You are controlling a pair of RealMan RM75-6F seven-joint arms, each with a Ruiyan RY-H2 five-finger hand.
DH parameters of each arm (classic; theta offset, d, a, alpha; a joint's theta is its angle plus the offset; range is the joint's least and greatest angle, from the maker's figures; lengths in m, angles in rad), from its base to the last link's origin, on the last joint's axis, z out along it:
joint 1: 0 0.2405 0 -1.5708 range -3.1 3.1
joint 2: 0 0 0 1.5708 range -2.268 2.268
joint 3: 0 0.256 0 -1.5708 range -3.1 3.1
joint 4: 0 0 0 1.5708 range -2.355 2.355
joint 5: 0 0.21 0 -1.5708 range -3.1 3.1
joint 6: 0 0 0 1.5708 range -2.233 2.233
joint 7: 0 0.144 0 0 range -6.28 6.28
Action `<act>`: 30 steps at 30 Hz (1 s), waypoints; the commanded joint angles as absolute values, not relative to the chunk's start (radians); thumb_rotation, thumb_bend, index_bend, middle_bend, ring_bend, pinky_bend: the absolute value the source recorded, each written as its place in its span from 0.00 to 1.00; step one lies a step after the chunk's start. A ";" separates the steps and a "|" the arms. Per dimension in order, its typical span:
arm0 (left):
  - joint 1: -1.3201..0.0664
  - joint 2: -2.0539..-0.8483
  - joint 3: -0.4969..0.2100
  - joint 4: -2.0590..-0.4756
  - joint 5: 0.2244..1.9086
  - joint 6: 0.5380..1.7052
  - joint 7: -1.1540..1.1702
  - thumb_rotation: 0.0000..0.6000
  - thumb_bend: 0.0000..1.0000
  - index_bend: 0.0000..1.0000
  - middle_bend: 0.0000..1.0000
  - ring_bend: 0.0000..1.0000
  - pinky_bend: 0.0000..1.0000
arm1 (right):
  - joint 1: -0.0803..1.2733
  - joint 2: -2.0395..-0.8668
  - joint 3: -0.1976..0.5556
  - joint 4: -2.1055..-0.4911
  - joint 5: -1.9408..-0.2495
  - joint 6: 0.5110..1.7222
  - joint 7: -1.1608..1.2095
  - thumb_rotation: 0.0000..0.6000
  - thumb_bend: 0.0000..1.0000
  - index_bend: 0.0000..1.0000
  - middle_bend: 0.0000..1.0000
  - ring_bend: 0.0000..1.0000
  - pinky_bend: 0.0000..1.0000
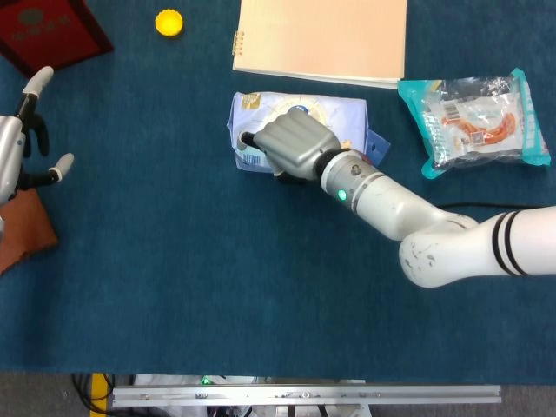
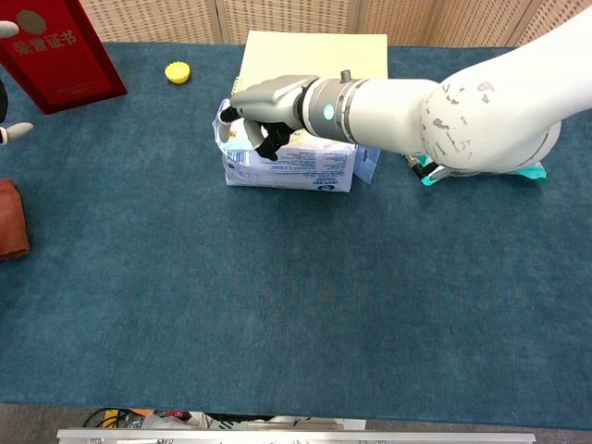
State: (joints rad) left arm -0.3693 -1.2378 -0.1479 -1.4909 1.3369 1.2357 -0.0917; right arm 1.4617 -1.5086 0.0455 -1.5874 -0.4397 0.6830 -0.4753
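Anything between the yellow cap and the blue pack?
Nothing: in the head view only bare blue cloth lies between the yellow cap and the blue pack.

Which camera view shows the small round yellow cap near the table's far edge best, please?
The head view shows the small round yellow cap best: from above, larger, with its rim and inner hollow visible. The chest view shows the same cap smaller and flatter, at an oblique angle.
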 commanded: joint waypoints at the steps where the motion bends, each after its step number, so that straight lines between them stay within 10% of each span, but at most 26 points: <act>1: -0.368 -1.237 -0.148 -1.489 1.335 1.235 -0.093 1.00 0.23 0.00 0.66 0.66 0.78 | 1.467 -1.517 0.038 -1.580 -0.434 0.679 -0.483 1.00 1.00 0.24 1.00 1.00 1.00; 30: -0.362 -1.231 -0.150 -1.486 1.332 1.236 -0.098 1.00 0.23 0.00 0.66 0.66 0.78 | 1.473 -1.568 0.067 -1.506 -0.441 0.674 -0.463 1.00 1.00 0.24 1.00 1.00 1.00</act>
